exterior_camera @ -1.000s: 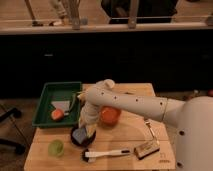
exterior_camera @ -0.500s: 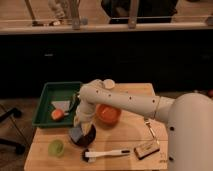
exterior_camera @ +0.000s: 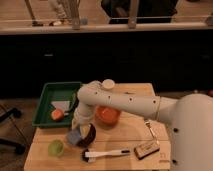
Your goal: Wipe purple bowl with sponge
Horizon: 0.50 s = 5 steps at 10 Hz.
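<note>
The purple bowl [exterior_camera: 90, 136], small and very dark, stands on the wooden table [exterior_camera: 125, 137] left of centre. The blue-grey sponge [exterior_camera: 75, 136] is pressed against the bowl's left rim and inside. My gripper [exterior_camera: 80, 127] reaches straight down from the white arm [exterior_camera: 120, 100] and is shut on the sponge, right over the bowl's left side. The arm's wrist hides the far part of the bowl.
A bright orange bowl [exterior_camera: 107, 117] stands just behind the dark bowl. A light-green cup [exterior_camera: 55, 147] is at the front left. A white-handled black brush [exterior_camera: 105, 153] and a brown-and-white block [exterior_camera: 146, 149] lie near the front edge. A green tray [exterior_camera: 46, 102] stands at the left.
The arm's elbow has swung a little to the left and the gripper with the sponge has shifted slightly over the dark bowl. The bowl and the other things stay in place.
</note>
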Each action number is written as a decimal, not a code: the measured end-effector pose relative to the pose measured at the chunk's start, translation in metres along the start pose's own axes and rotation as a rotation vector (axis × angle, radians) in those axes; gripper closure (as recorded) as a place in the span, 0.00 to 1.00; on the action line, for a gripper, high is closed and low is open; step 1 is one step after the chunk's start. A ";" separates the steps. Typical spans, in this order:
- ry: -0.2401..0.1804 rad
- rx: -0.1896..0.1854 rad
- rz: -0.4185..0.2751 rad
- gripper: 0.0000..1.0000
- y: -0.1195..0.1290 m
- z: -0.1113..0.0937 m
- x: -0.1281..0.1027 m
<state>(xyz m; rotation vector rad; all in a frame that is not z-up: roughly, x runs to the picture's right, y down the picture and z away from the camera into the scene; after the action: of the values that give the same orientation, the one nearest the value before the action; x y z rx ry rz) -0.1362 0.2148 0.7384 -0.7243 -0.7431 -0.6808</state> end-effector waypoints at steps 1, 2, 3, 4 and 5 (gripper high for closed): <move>0.003 -0.003 0.007 0.95 0.007 -0.002 0.001; 0.008 -0.006 0.020 0.95 0.017 -0.006 0.002; 0.013 -0.006 0.029 0.95 0.022 -0.009 0.005; 0.020 -0.002 0.043 0.95 0.027 -0.012 0.010; 0.026 0.006 0.049 0.95 0.028 -0.015 0.013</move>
<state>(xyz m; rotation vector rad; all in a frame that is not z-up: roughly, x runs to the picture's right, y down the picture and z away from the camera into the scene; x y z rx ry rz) -0.1028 0.2152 0.7314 -0.7247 -0.7011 -0.6426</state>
